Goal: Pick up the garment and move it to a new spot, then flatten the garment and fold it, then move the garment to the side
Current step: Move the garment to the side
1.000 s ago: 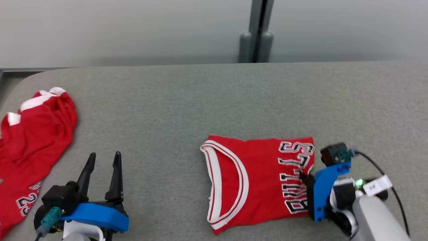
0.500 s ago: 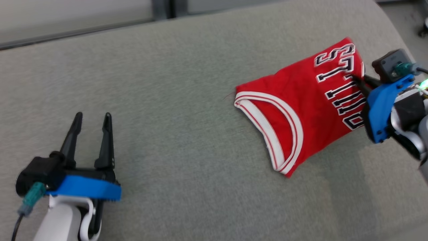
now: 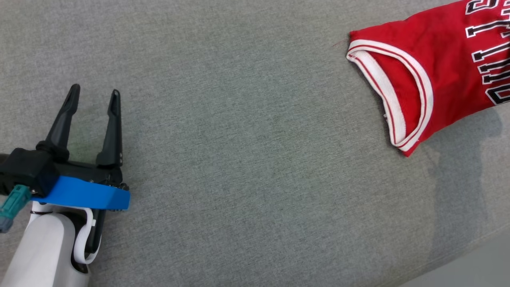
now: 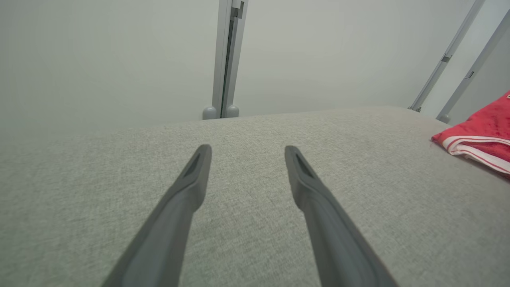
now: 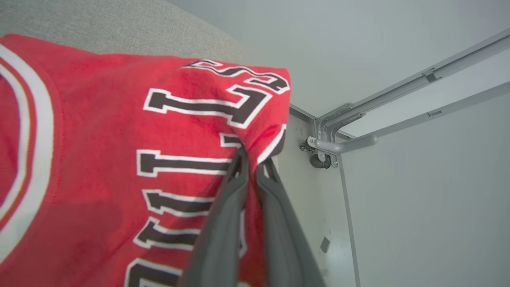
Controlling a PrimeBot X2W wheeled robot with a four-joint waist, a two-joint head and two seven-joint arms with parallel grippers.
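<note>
- While we look down from the head camera, our left gripper (image 3: 95, 89) sits at eight o'clock, its two dark fingers spread wide, nothing between them, pointing toward twelve.
- Along that wrist's own view we see the same fingers apart above the grey woven surface (image 4: 255, 239), which runs on to a rounded far edge.
- Beyond that edge, at twelve o'clock, a pale wall (image 4: 99, 59) rises, split by a grey upright post (image 4: 225, 59) with two rounded feet at its base.
- Across the middle of the head view the surface lies flat and even, without creases; at five o'clock it ends against a pale strip (image 3: 478, 271).
- We find the garment (image 3: 450, 59), a red jersey with a white-and-red trimmed neckline and black-and-white lettering, folded at two o'clock and running off the right edge.
- A soft shadow (image 3: 458, 159) falls on the fabric at four o'clock, just below the garment.
- From the left wrist, its trimmed edge shows at three o'clock, resting on the surface.
- Our right gripper (image 5: 253, 159) is clamped tight on the garment's lettered edge, the cloth bunching at the fingertips near the centre of its wrist view.
- Right of the pinch, from two to three o'clock, grey metal rails (image 5: 398, 91) meet above a small caster (image 5: 317, 160) on a pale floor.
</note>
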